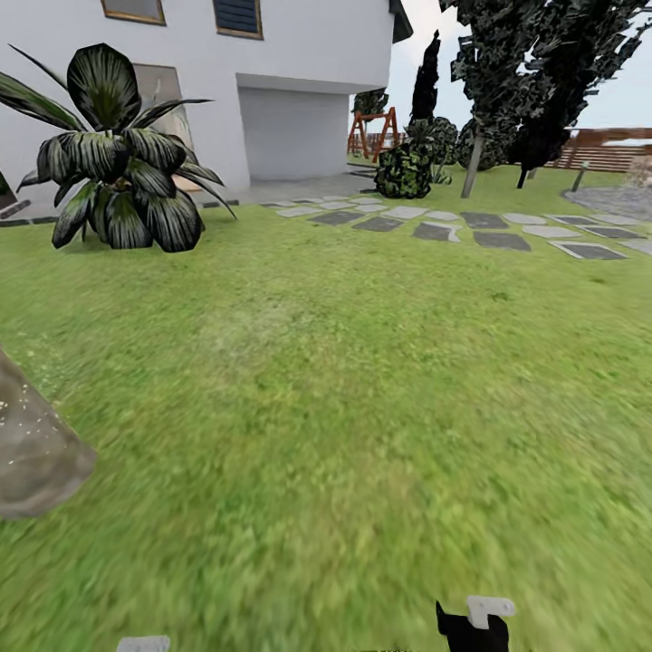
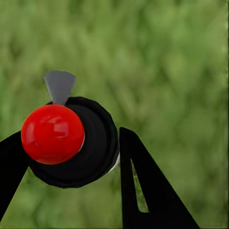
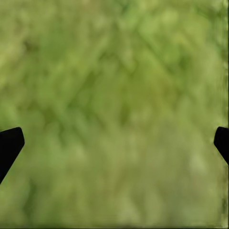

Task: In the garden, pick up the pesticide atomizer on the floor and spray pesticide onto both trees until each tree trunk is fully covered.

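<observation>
Left gripper [image 2: 71, 157] clamped on sprayer [image 2: 71, 143], red cap and grey trigger on top, likely carried low for travel. Right gripper [image 3: 114, 143] spread wide, empty, above lawn [image 1: 344, 380]. White-specked trunk [image 1: 32, 444] near left, looks sprayed. Other trees [image 1: 507, 81] far right, past paving slabs [image 1: 489, 237].

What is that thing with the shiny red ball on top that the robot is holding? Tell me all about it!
It is the spray bottle, seen from above in the left wrist view. It has a glossy red round knob sitting on a wide black cap, and a small grey nozzle poking out past the cap. The left gripper clamps it between two black fingers, with blurry green grass underneath.
</observation>
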